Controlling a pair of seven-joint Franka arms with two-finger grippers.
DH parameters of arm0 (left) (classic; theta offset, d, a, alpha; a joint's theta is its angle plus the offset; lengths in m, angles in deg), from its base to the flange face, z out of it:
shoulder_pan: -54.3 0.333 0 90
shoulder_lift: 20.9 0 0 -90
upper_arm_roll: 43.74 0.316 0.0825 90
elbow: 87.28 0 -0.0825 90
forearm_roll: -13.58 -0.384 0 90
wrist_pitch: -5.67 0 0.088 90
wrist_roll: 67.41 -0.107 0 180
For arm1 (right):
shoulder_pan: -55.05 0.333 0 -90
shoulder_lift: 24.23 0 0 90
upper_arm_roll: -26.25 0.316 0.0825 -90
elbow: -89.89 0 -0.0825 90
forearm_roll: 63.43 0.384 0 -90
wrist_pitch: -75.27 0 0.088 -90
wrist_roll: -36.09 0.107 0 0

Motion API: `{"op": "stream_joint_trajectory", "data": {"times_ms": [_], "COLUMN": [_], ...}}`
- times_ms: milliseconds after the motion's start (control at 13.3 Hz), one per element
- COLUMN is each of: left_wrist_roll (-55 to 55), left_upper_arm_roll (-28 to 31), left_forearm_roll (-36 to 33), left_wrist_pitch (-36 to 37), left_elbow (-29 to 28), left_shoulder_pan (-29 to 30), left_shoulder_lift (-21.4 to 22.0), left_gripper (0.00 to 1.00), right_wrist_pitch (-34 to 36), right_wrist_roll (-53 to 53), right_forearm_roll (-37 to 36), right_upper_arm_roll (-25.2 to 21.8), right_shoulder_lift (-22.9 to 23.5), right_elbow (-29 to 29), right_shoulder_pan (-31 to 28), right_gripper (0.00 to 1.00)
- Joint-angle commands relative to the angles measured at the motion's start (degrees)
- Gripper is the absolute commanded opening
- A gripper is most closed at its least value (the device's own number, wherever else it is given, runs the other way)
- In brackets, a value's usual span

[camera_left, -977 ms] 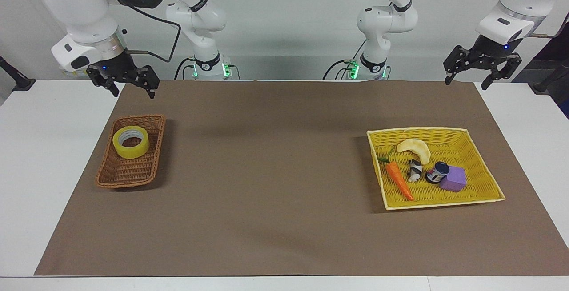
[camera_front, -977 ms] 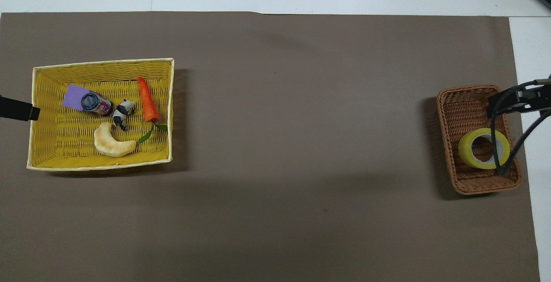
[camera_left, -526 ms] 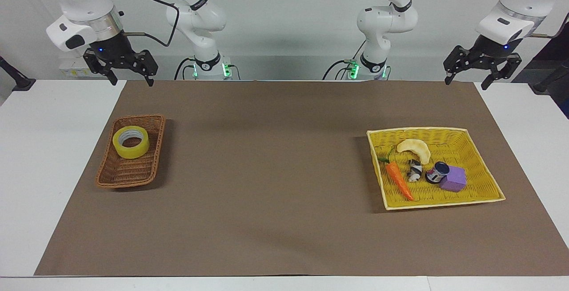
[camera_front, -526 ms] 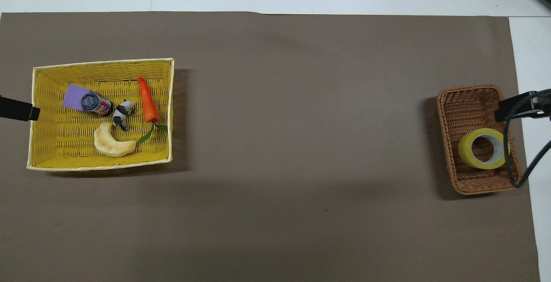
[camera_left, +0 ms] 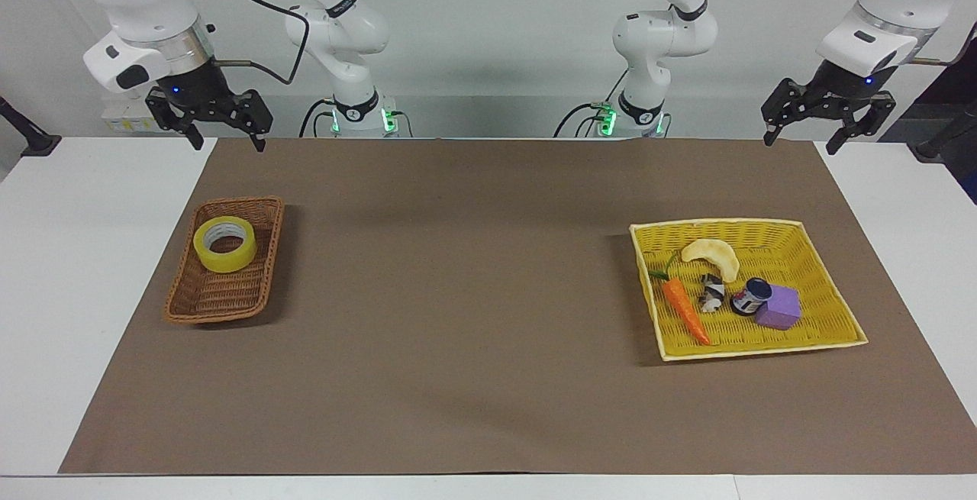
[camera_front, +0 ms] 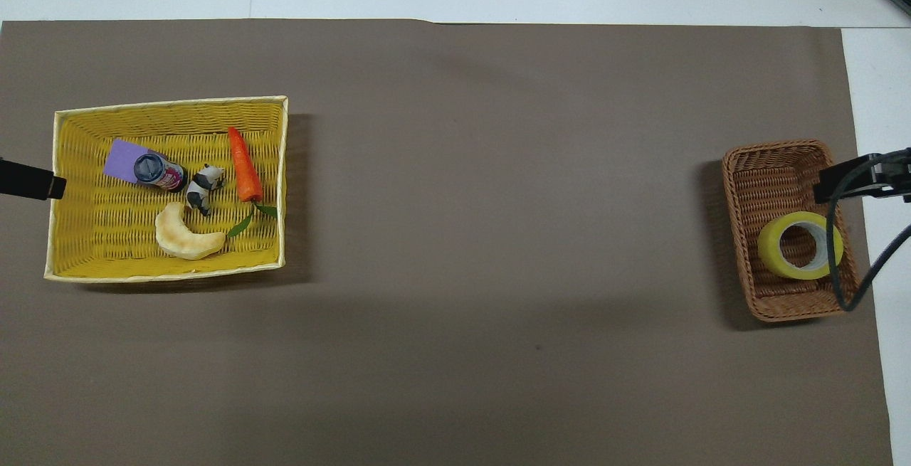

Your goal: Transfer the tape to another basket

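The wide roll of translucent yellow packing tape (camera_left: pixel 224 244) is seen lying flat in the narrow oblong brown wicker basket (camera_left: pixel 221 294), at the end nearer the robots, toward the right arm's end of the table. The right gripper (camera_left: pixel 227 136) is raised over the brown mat's (camera_left: pixel 458 294) edge, fingers spread, nothing held. The left gripper (camera_left: pixel 801 141) waits likewise, released and empty.

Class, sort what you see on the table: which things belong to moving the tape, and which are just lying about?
Belongs to the job:
tape
brown basket

Just lying about:
yellow basket
carrot
purple block
jar
panda toy
bread
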Motion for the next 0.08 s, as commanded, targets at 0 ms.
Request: {"op": "stream_joint_trajectory", "data": {"times_ms": [0], "left_wrist_roll": [-0.1], "left_upper_arm_roll": [-0.1], "left_forearm_roll": [0.5], "left_wrist_pitch": [0.9], "left_elbow": [-0.1], "left_shoulder_pan": [0.4], "left_shoulder_lift": [0.6], "left_gripper": [1.0], "right_wrist_pitch": [-0.2], "right_wrist_roll": [-1.7], "right_forearm_roll": [1.7], "right_upper_arm_roll": [0.2], "right_shoulder_lift": [-2.4], "right_elbow": [2.8], "right_shoulder_pan": [-0.9], "right_gripper": [1.0]}}
